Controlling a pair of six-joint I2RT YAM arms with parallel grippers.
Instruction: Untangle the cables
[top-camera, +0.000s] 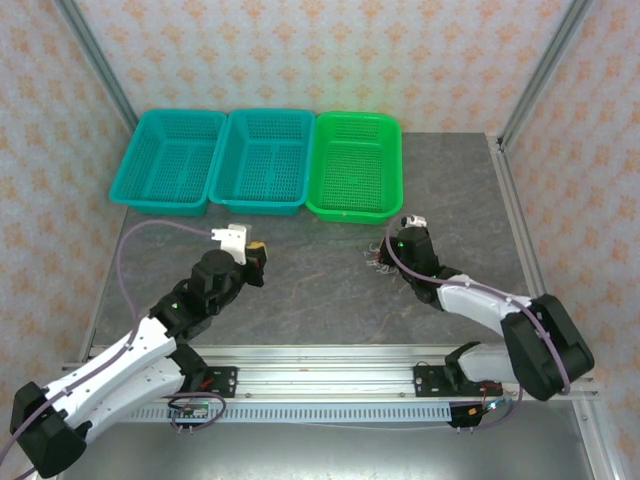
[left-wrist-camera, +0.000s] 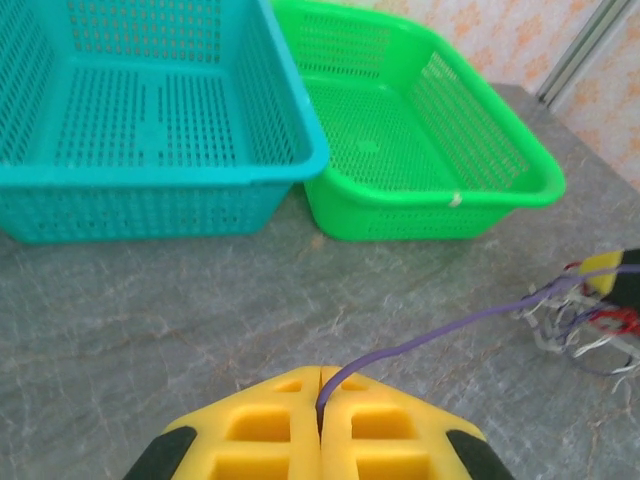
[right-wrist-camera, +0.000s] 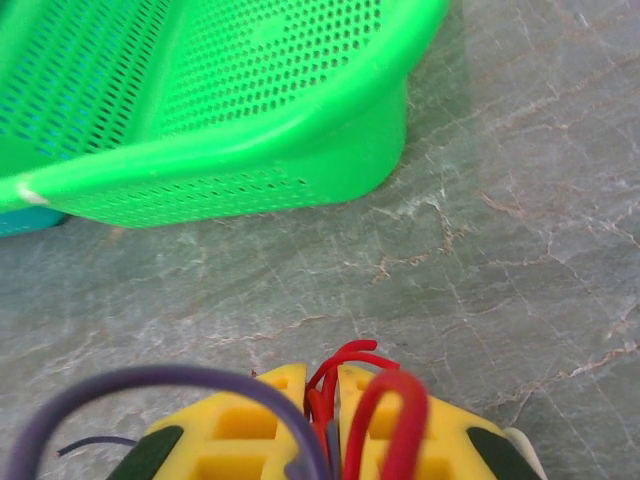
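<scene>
The cables are a small knot (top-camera: 376, 262) of thin red, white and dark wires held above the grey table, just in front of the green basket (top-camera: 352, 212). My right gripper (top-camera: 384, 260) is at the knot. In the right wrist view its yellow jaws (right-wrist-camera: 321, 375) are shut on red loops (right-wrist-camera: 352, 352), and a purple strand (right-wrist-camera: 150, 378) curves over the left finger. My left gripper (top-camera: 260, 250) hovers to the left of the knot. It is shut (left-wrist-camera: 320, 375) on one thin purple wire (left-wrist-camera: 440, 338), which runs right to the knot (left-wrist-camera: 585, 325).
Three baskets stand in a row at the back: two teal ones (top-camera: 160, 205) (top-camera: 258, 206) and the green one (left-wrist-camera: 540, 190) (right-wrist-camera: 200, 170) on the right. Bare grey table lies between the two grippers. Metal frame posts stand at the table's back corners.
</scene>
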